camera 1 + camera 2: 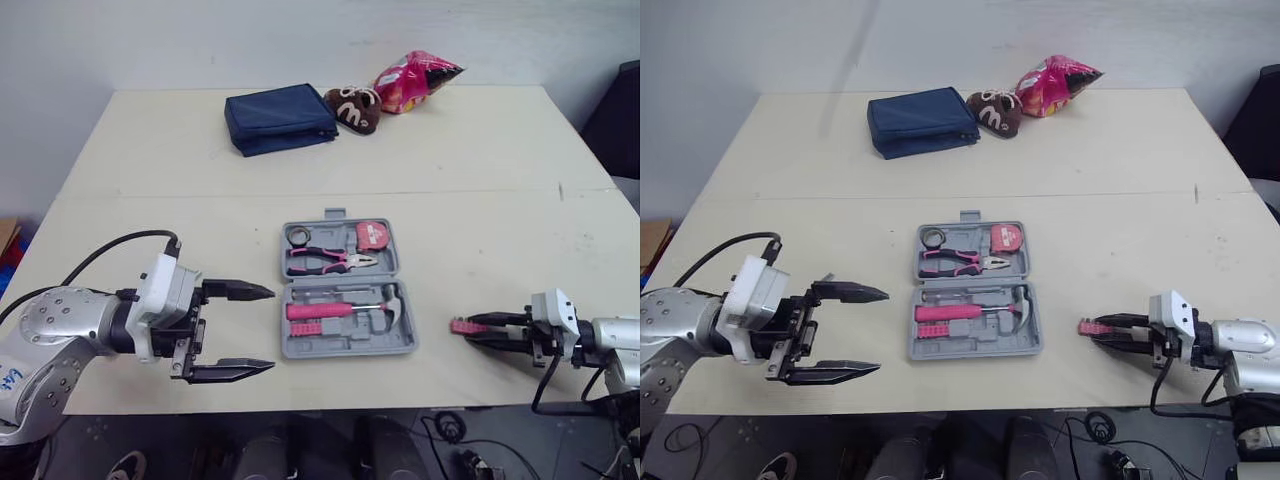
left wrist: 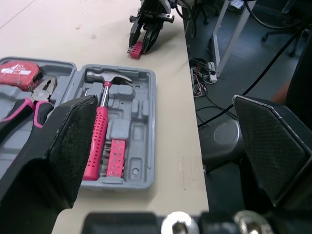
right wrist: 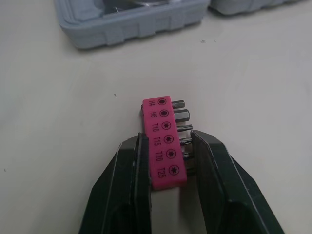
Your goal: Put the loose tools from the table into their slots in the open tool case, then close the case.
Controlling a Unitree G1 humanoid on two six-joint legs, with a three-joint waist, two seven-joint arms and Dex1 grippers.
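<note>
The grey tool case (image 1: pixel 400 345) lies open at the table's middle front. In it are a red tape measure (image 1: pixel 372 236), pink-handled pliers (image 1: pixel 325 261) and a pink-handled hammer (image 1: pixel 320 311). My right gripper (image 1: pixel 474 329) is to the right of the case, low over the table, shut on a pink bit holder (image 3: pixel 163 141). The same bit holder (image 1: pixel 462 326) pokes out toward the case. To the left of the case my left gripper (image 1: pixel 270 329) hangs open with nothing between its fingers (image 2: pixel 63 141).
At the back of the table lie a navy pouch (image 1: pixel 280 118), a brown plush shoe (image 1: pixel 355 108) and a pink snack bag (image 1: pixel 412 80). The table's front edge (image 1: pixel 330 408) runs just below both grippers.
</note>
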